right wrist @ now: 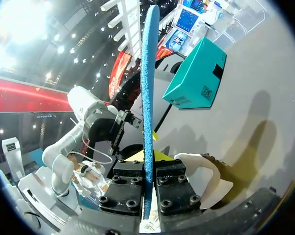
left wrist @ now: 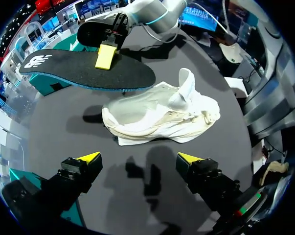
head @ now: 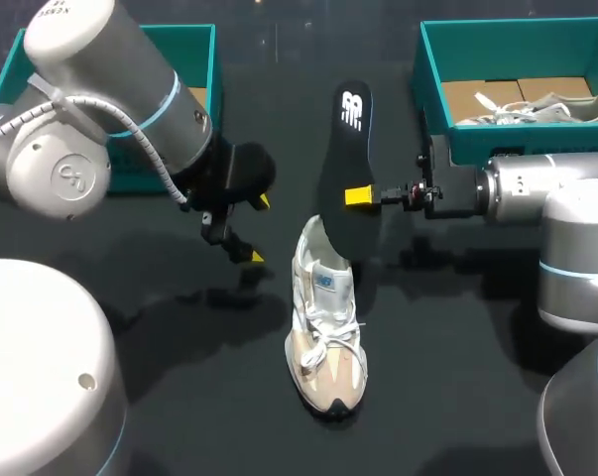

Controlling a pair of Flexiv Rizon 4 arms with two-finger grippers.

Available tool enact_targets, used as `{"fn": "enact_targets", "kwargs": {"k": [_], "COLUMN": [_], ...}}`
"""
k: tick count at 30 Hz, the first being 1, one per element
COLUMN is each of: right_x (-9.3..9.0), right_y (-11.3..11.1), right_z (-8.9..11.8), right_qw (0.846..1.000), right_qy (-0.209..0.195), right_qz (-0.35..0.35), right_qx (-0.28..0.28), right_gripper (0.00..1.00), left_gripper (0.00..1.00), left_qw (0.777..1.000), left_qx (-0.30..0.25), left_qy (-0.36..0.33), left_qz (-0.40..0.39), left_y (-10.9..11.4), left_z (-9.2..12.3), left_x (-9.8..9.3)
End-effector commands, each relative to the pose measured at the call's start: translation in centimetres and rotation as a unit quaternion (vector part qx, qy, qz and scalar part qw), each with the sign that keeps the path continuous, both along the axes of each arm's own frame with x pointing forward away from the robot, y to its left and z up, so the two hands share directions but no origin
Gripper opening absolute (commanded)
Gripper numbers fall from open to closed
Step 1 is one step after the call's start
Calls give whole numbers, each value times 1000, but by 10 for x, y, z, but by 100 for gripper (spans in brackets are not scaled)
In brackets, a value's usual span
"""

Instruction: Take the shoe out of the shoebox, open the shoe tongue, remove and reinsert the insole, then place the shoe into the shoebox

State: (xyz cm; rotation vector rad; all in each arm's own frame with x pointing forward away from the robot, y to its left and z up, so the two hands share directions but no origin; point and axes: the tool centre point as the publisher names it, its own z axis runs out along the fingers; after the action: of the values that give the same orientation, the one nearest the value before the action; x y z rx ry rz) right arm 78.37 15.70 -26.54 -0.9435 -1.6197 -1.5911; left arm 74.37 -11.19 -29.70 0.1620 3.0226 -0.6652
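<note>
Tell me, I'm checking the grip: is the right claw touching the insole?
Touching. The right wrist view shows the insole clamped edge-on between both fingers of the right claw.

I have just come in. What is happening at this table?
The jaws of the right arm are shut on a black insole, holding it over the heel of a pale shoe standing on the table. The jaws of the left arm are open and empty, hanging beside the shoe. Two teal boxes sit at the back; this shoe is in neither.
</note>
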Motion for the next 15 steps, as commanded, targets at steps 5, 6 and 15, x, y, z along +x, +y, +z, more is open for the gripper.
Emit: {"fn": "enact_targets", "kwargs": {"k": [5, 6, 15], "right_x": [7, 8, 14], "right_y": [9, 10, 7], "right_z": [-6, -7, -14], "right_qw": [1000, 1000, 999], "right_qy": [-15, -16, -25], "right_qz": [13, 12, 12], "right_qx": [4, 5, 23], "right_gripper": [0, 0, 0], "left_gripper": [100, 100, 100], "left_qw": [999, 999, 999], "left_qx": [-15, -14, -11], "left_qy": [22, 23, 37], "left_qz": [-27, -26, -28], "left_y": [-12, -13, -15], "left_z": [-32, -34, -45], "left_x": [13, 13, 11]}}
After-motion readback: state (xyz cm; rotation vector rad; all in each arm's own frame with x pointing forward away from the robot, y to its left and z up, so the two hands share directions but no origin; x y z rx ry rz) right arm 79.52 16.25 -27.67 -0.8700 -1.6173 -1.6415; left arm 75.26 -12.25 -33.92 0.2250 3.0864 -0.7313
